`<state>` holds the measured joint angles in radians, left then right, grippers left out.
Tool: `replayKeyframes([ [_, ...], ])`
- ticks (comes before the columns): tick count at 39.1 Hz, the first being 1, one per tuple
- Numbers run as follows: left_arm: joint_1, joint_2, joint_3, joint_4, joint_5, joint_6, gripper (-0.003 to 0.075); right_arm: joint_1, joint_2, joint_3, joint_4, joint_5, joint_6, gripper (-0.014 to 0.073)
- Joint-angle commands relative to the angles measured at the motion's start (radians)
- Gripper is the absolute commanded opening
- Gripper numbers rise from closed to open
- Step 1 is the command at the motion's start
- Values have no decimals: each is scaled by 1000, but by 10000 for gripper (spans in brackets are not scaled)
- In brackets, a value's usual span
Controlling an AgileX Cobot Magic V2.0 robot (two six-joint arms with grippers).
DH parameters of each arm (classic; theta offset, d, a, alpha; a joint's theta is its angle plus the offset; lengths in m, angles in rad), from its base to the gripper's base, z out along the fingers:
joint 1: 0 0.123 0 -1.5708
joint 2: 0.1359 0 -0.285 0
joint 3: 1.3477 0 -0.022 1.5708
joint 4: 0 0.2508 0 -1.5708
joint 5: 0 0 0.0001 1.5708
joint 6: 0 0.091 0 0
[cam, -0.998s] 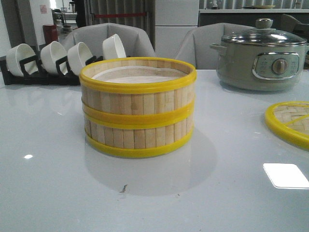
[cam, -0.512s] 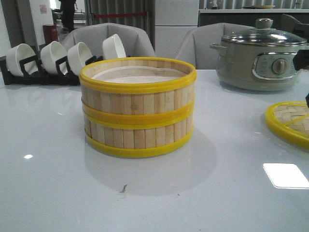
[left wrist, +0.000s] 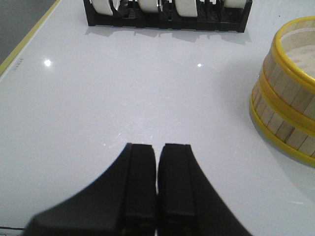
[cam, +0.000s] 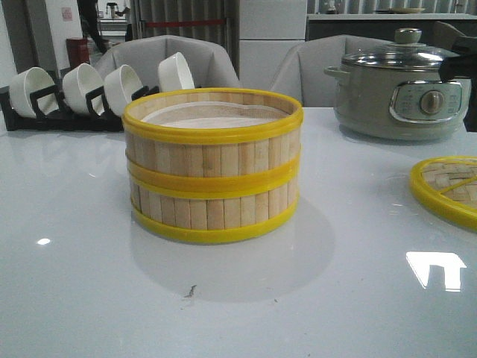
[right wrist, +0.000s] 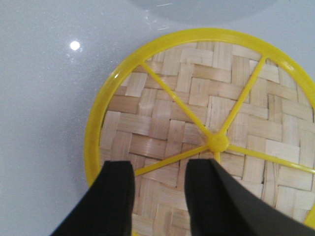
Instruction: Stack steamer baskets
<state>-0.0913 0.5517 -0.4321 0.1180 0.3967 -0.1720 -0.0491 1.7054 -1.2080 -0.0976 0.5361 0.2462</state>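
The two steamer baskets (cam: 213,164) stand stacked one on the other in the middle of the white table (cam: 89,283), the upper basket (cam: 212,130) seated squarely on the lower basket (cam: 214,209) so that their walls line up. Each is a shallow round ring of upright pale bamboo slats bound by yellow plastic rims; where they meet, the yellow bands form one thick stripe around the stack's waist. Inside the upper ring a whitish liner (cam: 212,113) lies just below the rim. In the left wrist view the stack (left wrist: 288,93) sits off to one side, apart from the left gripper (left wrist: 157,152), whose black fingers (left wrist: 140,182) are pressed together with only a thin seam between them, holding nothing, above bare table. The right gripper (right wrist: 158,169) has its fingers (right wrist: 118,196) spread apart and hangs over the flat woven lid (right wrist: 206,128), its yellow spokes meeting at a central hub just beside one fingertip; whether the fingertips touch the lid cannot be told. In the front view that lid (cam: 447,188) lies near the table's right edge, well apart from the stack. Behind are a black rack of white bowls (cam: 89,89) and a grey electric pot (cam: 402,86).
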Motion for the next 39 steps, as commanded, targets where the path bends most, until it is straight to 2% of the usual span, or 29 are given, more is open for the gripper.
replayKeyframes([
  [1,-8,2,-31,-5,-88,-9,91,-22,-27,-51,-32,-9,-11,384],
  [11,-8,3,-31,-5,-88,-9,91,-65,-11,-51,-32,3,-11,382],
  [39,-8,3,-31,-5,-88,-9,91,-93,69,-53,-32,-68,-11,382],
])
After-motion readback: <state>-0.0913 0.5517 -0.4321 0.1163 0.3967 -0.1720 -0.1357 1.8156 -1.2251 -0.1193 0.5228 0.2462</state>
